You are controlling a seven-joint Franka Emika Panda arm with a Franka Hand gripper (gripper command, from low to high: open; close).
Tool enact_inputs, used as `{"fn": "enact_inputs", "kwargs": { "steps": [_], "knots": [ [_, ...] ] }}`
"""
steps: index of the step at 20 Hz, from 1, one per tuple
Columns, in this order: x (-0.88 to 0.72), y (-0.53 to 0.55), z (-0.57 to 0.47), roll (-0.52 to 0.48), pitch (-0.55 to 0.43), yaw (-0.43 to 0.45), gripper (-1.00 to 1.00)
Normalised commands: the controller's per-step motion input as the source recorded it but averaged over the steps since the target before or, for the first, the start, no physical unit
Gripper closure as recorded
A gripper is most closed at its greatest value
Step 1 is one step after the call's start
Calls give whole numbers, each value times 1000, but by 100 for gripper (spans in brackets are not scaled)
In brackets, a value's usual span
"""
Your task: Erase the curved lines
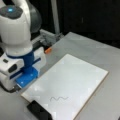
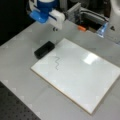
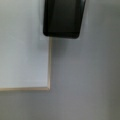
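The curve lines are one thin dark squiggle near a corner of the white board. A black block eraser lies on the table right against the board's edge by that corner. In a front view my gripper hangs in the air above the table, beyond the eraser and apart from it, holding nothing. The wrist view looks down on the eraser and the board's corner; no fingers show there.
A small orange object lies on the grey table behind the board. Metal framing and the arm's base stand further back. A dark perforated surface borders the table at a front view's bottom left.
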Motion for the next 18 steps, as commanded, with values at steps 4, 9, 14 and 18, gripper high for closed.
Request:
{"fn": "enact_inputs", "kwargs": {
  "steps": [4, 9, 14, 18],
  "knots": [
    [229, -182, 25, 143, 78, 80, -100],
    [195, -152, 2, 153, 50, 59, -100],
    [189, -118, -33, 276, 10, 6, -100],
    [207, -124, -80, 289, -31, -14, -100]
  ]
}}
